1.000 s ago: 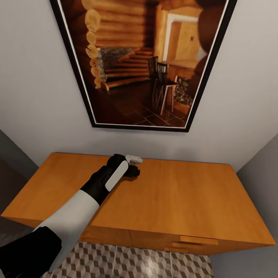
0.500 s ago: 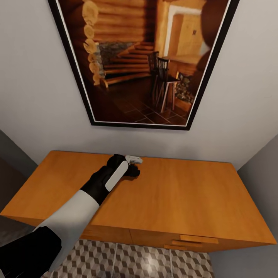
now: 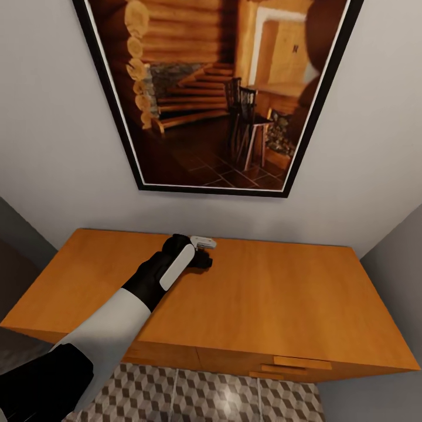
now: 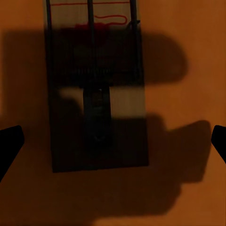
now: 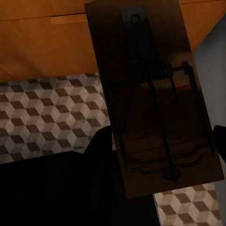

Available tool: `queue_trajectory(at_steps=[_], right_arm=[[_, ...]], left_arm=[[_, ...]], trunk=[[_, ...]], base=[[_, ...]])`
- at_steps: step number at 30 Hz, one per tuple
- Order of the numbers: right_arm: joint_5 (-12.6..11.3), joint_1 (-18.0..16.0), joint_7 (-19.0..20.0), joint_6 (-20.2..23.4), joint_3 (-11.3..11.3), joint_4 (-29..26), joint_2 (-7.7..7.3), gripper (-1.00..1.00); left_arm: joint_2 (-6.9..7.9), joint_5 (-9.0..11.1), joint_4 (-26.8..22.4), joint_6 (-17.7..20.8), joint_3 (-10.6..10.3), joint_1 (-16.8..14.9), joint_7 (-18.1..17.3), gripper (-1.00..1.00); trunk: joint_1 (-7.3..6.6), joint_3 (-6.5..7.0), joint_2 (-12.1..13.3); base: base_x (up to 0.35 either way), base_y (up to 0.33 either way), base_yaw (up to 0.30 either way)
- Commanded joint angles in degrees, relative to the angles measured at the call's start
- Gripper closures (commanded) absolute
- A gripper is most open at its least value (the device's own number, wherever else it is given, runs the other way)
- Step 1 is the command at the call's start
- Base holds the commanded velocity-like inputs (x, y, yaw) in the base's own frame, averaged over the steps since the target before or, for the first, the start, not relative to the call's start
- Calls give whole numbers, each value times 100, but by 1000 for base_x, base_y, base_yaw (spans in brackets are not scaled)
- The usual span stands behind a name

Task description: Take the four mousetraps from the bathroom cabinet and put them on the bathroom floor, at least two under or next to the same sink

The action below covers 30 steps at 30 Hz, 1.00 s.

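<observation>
Orange-brown cabinet (image 3: 264, 305) under a framed picture (image 3: 217, 94): the left pincer (image 4: 113, 141) hung spread wide over a mousetrap (image 4: 96, 94) on the surface, its long axis running straight out between the tips. The right pincer clutched a second mousetrap (image 5: 150, 99) above the bathroom floor (image 5: 42, 117).

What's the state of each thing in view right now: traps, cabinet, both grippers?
Mousetrap on the cabinet top: lying flat, not gripped.
Left gripper: jaws open, one either side of that trap, above it.
Second mousetrap: off the floor, close in front of the right wrist camera; the grip itself isn't visible.
Right gripper: both fingertips show, jaw state unclear.
Cabinet: fronts shut.
Bathroom floor: no trap on the visible part.
</observation>
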Motion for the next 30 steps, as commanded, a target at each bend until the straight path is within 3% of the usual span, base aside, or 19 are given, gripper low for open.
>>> queue_trajectory(at_steps=[1, 30], right_arm=[[-72, -4, 42, -20, 34, 5, 1, 100], [-72, -4, 42, -20, 34, 6, 1, 100]], left_arm=[[2, 60, -3, 10, -11, -6, 59, -100], [2, 60, -1, 10, -11, -6, 59, -100]], trunk=[[3, -11, -10], [3, -42, -10]], base=[[0, 0, 0], [0, 0, 0]])
